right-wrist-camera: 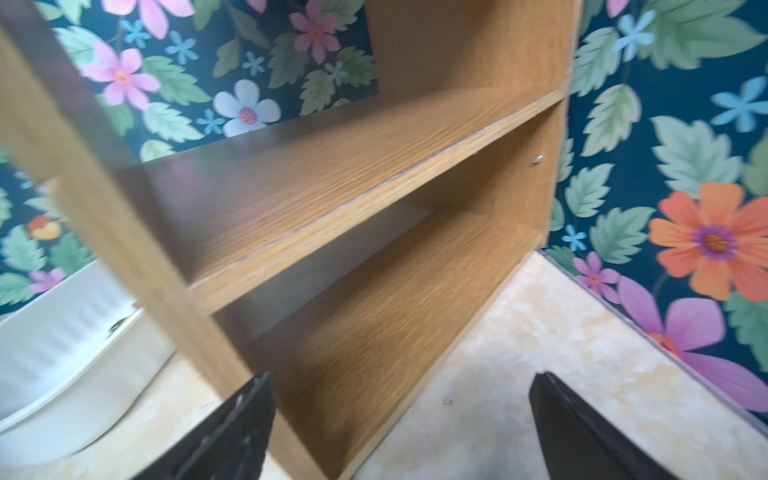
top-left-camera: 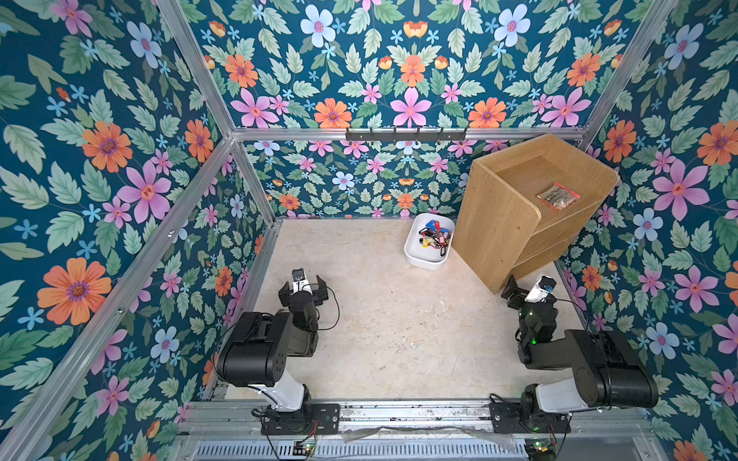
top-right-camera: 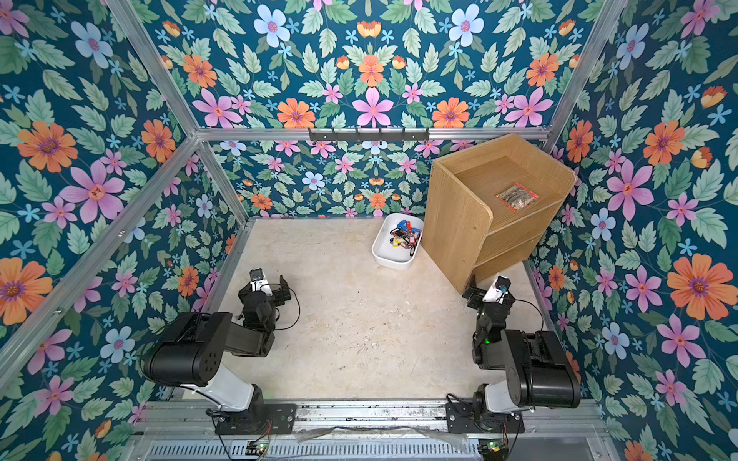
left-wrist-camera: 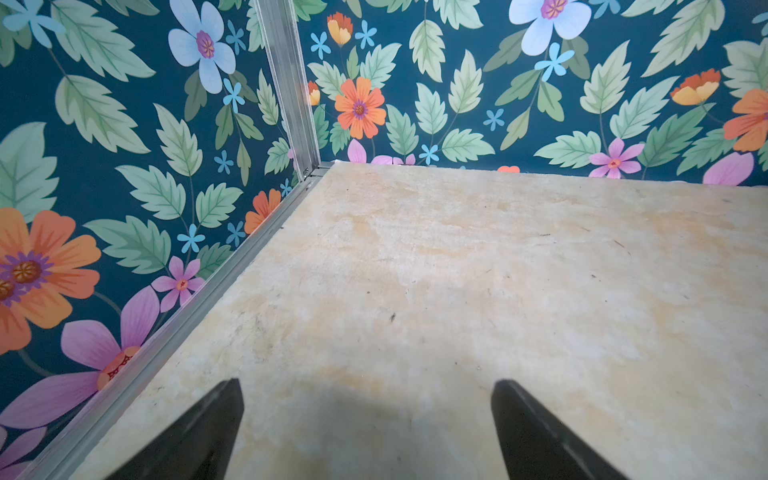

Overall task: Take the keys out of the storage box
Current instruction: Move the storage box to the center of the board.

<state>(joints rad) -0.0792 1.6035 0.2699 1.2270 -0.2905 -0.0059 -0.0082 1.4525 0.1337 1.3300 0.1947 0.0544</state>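
Two arms crouch folded over the near part of the counter, one by the left edge and one by the right edge. Each has its upper link leaning back and its forearm doubled forward and low. The left hand hangs just above the bare counter, aimed toward the far left corner. Its two dark fingers stand wide apart with nothing between them. The right hand is likewise spread wide and empty. It points at the lower shelves of the wooden shelf unit, close to that unit's near corner, and the right wrist view is blurred. In both top views the shelf unit stands in the far right corner, turned at an angle to the counter's edges.

The storage box lies on the counter near the far edge, just beside the shelf unit's left side panel; whether the two touch cannot be told. The keys lie heaped inside it, toward its far end, with red, blue, yellow and black tags. Both hands are well apart from the box. A clear red-edged packet rests on the unit's top shelf. Any writing on the tags or the packet is too small to read.
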